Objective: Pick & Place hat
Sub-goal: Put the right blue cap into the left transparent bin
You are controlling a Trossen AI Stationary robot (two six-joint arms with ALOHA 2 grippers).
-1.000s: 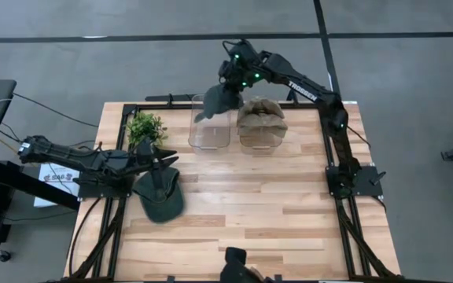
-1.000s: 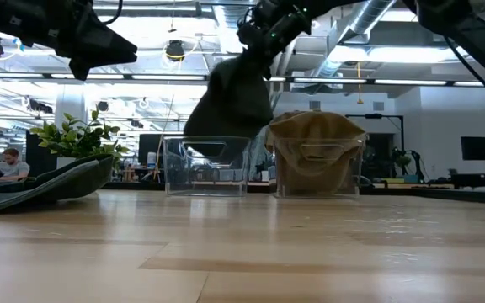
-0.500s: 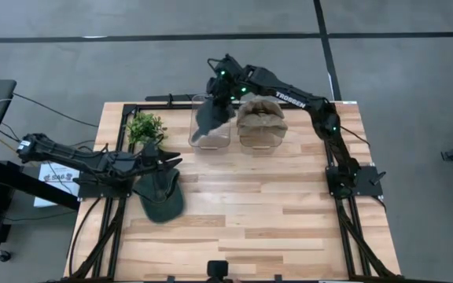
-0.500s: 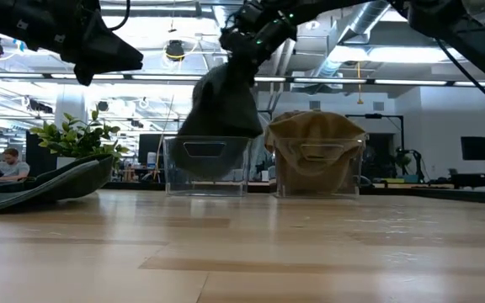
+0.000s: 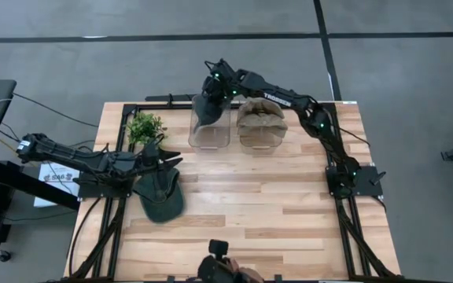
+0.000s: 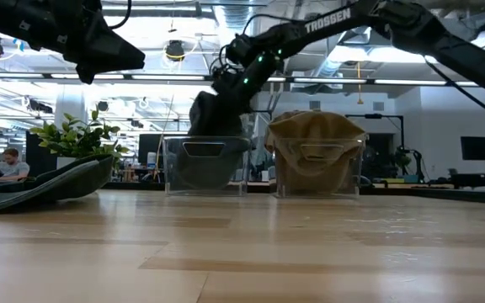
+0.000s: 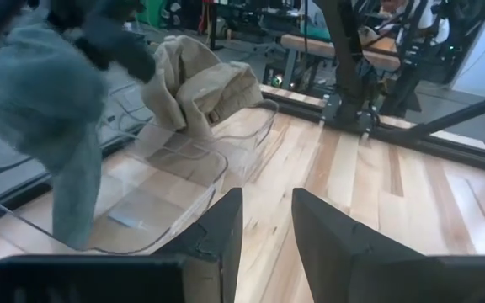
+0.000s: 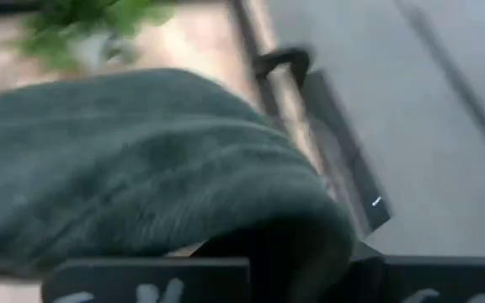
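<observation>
My right gripper [image 5: 211, 88] is shut on a dark green hat [image 5: 208, 108] over the left clear bin [image 5: 211, 138] at the table's far side. The hat hangs into that bin in the low view [image 6: 213, 126]. A tan hat [image 5: 260, 116] fills the right clear bin [image 5: 261, 142]. A second green cap [image 5: 162, 200] lies flat on the table at the left. My left gripper [image 5: 170, 157] hovers open and empty high above that cap's far edge. My right gripper holds the dark green hat by its upper part [image 6: 226, 99], coming from above and from the table's right. The cloth [image 8: 141, 185] covers the fingers in the right wrist view, so the hold itself is hidden. The hat hangs slack, its lower part [image 6: 205, 164] inside the left bin.
A small potted plant [image 5: 145, 126] stands left of the bins. A black frame rail [image 5: 171, 99] runs along the table's far edge. The table's middle and right part is bare wood [image 5: 266, 204]. A dark object [image 5: 217, 269] sits at the near edge.
My right gripper has gone toward the table's left edge and down with the dark green hat. The hat hung above the left bin's right rim before; now its lower part sits inside the bin.
</observation>
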